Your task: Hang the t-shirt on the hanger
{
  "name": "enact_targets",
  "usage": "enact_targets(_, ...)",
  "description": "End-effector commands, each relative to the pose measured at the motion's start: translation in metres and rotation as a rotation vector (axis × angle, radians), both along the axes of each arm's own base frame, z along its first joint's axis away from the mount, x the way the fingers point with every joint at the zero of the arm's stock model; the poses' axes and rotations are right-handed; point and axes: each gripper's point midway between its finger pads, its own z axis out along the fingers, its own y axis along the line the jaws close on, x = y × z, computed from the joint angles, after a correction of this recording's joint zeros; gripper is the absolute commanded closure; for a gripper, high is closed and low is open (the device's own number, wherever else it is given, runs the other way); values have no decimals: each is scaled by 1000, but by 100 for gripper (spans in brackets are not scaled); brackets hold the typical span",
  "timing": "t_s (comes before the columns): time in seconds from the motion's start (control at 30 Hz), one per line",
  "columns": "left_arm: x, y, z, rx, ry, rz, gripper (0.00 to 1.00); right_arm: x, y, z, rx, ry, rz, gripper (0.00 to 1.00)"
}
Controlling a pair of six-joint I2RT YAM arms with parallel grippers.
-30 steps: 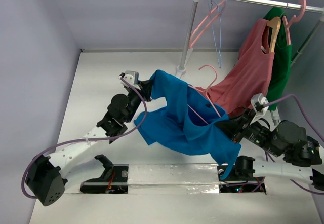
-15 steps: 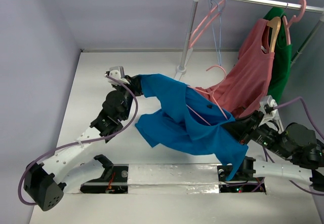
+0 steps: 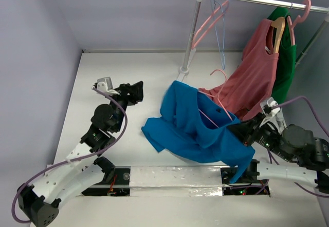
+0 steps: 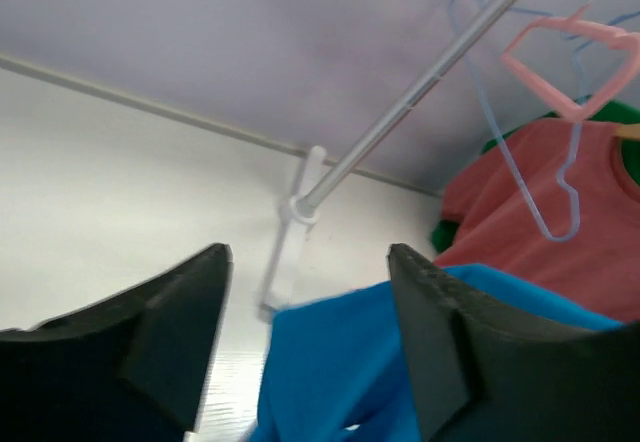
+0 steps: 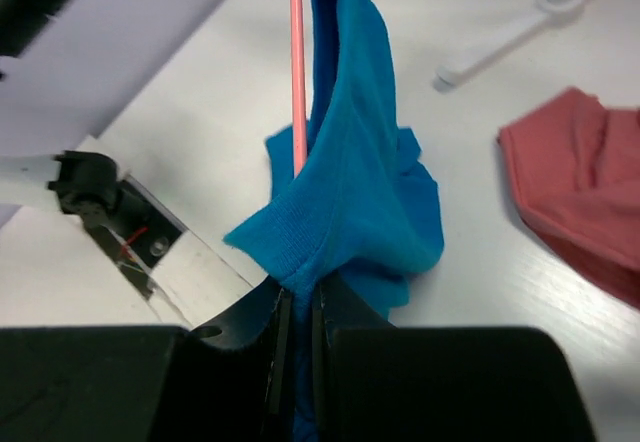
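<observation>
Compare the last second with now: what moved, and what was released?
The left claw let go of the blue t-shirt and drew back leftward, jaws open. The freed cloth sagged toward the table. The right claw stays shut on the t-shirt at the pink hanger. The salmon-red top hangs unchanged.

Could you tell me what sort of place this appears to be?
Probably a robotics lab test cell for clothes handling: a white table boxed in by plain grey walls, with a clothes rail carrying hangers and tops.

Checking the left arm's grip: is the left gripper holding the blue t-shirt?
No, in the top view the left gripper stands open and empty, well apart from the blue t-shirt.
</observation>
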Motion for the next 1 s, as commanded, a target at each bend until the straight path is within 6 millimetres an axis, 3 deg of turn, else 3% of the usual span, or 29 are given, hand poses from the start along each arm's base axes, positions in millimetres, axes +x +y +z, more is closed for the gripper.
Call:
enact_targets(0.0, -13, -4, 7, -74, -27, -68, 37, 10, -18, -2, 13, 58, -121, 100)
enact_targets(0.27, -23, -22, -3, -72, -14, -183, 17, 40, -47, -41, -141, 122, -465, 100)
enact_targets(0.3, -25, -27, -4, -69, -16, -211, 1, 43, -48, -45, -166, 117, -501, 100)
enact_targets(0.43, -25, -31, -5, -64, -26, -234, 1, 52, -40, -49, -230, 114, -587, 100)
enact_targets(0.63, -29, -30, -2, -69, -51, -243, 1, 56, -47, -43, -210, 92, -633, 100)
enact_targets(0.8, -32, -30, 1, -70, -73, -252, 1, 67, -40, -54, -278, 95, -697, 100)
enact_targets(0.83, -32, -30, 0, -65, -73, -250, 1, 74, -48, -56, -342, 83, -735, 100)
enact_targets(0.87, -32, -29, 0, -66, -74, -248, 1, 85, -39, -52, -307, 78, -752, 100)
enact_targets(0.9, -32, -29, -1, -65, -75, -247, 1, 91, -36, -64, -344, 97, -730, 100)
enact_targets(0.97, -33, -27, -2, -63, -74, -243, 1, 110, -47, -64, -341, 85, -790, 100)
